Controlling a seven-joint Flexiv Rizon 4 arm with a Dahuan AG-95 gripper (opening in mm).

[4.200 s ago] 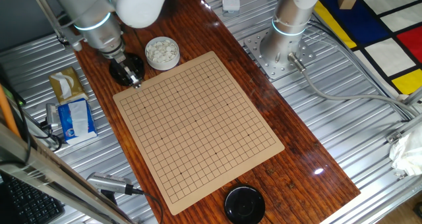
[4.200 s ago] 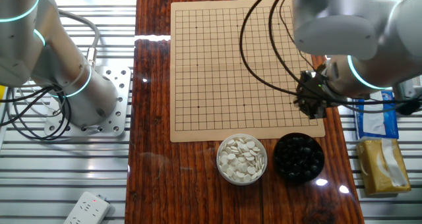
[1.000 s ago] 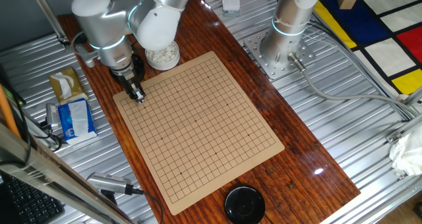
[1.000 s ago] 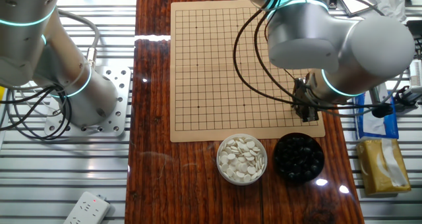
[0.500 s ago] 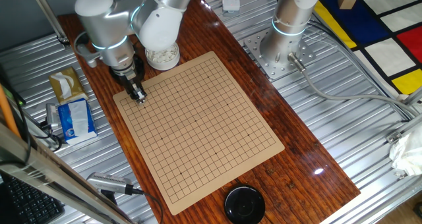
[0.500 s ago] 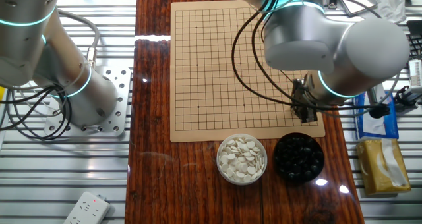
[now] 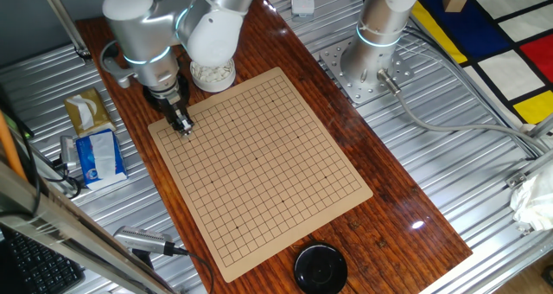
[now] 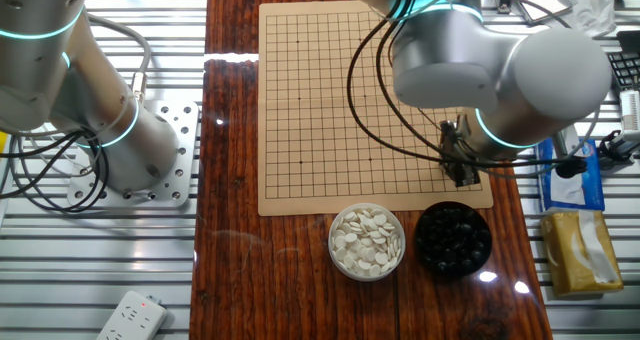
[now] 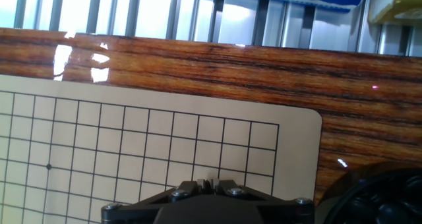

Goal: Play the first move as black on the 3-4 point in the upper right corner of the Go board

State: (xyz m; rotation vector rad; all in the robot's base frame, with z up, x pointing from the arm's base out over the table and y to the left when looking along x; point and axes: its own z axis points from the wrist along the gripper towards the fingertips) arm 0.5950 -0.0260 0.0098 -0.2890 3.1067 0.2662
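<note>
From the white stones (image 8: 367, 241) rightward past the black bowl (image 8: 453, 238) to the board (image 8: 330, 100) corner, your gripper (image 8: 461, 169) hovers with fingertips together, but the stone isn't visible, so I can't tell if it's held; judged tiny, hard, slippery: pinch its rim.

One fixed view looks down steeply from high above a corner of the wooden table (image 7: 406, 203), showing the whole Go board (image 7: 259, 164) set diagonally, with its lines running slantwise. The other fixed view looks almost straight down from the opposite side, with the Go board (image 8: 330, 100) squared to the picture edges. The hand view sits low and close, facing 1 board corner (image 9: 300, 128). All 3 views share that corner.
</note>
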